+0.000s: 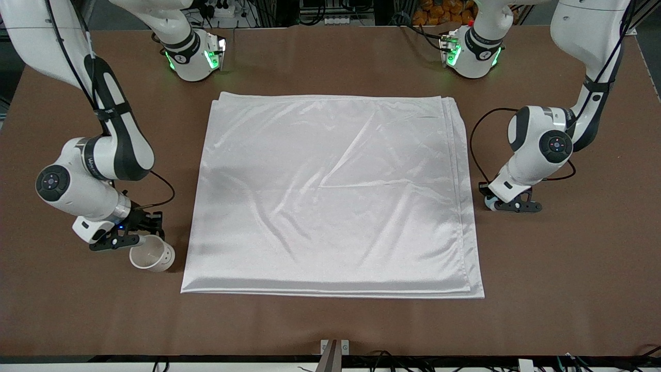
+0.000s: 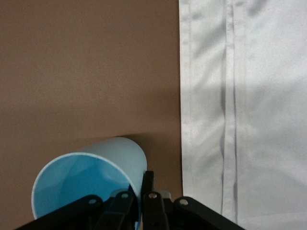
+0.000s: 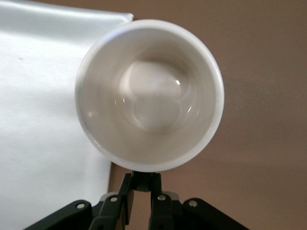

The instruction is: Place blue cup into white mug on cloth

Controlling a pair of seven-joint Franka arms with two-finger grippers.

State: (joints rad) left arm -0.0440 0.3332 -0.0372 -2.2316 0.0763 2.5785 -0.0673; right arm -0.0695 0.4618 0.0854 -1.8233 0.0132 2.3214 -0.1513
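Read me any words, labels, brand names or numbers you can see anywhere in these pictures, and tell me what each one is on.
No text can be read.
White mug, at the right gripper: small dark marks on its side, too small to read.
Blue cup, at the left gripper: plain.
Cloth: plain.
Both arms: small grey lettering on the links, too blurred to read.

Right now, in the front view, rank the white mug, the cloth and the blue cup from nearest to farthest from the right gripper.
1. white mug, at the right gripper.
2. cloth, beside it, mid-table.
3. blue cup, at the left arm's end.
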